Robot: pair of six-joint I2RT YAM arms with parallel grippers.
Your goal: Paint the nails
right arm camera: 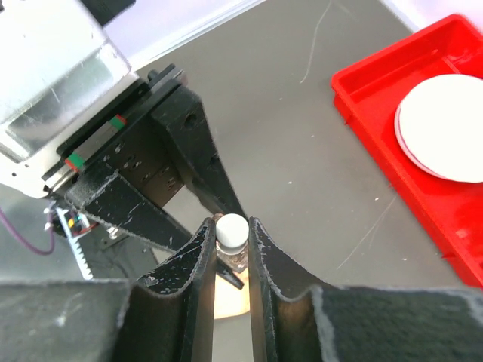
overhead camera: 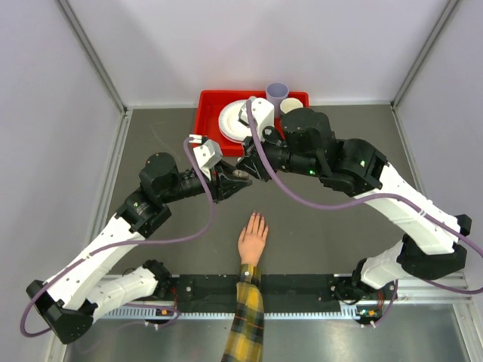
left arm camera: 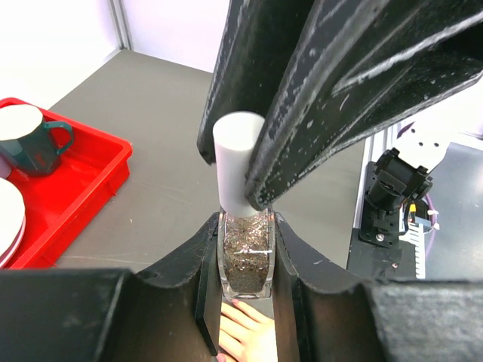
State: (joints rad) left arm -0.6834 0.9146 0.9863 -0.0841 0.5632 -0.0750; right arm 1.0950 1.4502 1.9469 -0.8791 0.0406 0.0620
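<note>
A peach hand (overhead camera: 253,240) with a yellow-and-dark plaid sleeve (overhead camera: 245,320) lies flat at the table's near centre. Its nails (overhead camera: 256,217) point away from the arm bases and look tiny. Above and beyond the fingertips, my left gripper (overhead camera: 235,179) is shut on a small clear bottle (left arm camera: 245,256) of dark glittery polish. My right gripper (overhead camera: 246,167) is shut on the bottle's pale cap (right arm camera: 232,228), which also shows in the left wrist view (left arm camera: 236,162). The hand shows below the bottle in the left wrist view (left arm camera: 249,335) and as a pale blur in the right wrist view (right arm camera: 226,294).
A red tray (overhead camera: 207,113) at the table's far edge holds white plates (overhead camera: 230,121). A lilac cup (overhead camera: 277,92) stands behind it. A dark green mug (left arm camera: 34,147) sits in the tray. Black rail (overhead camera: 302,286) runs along the near edge.
</note>
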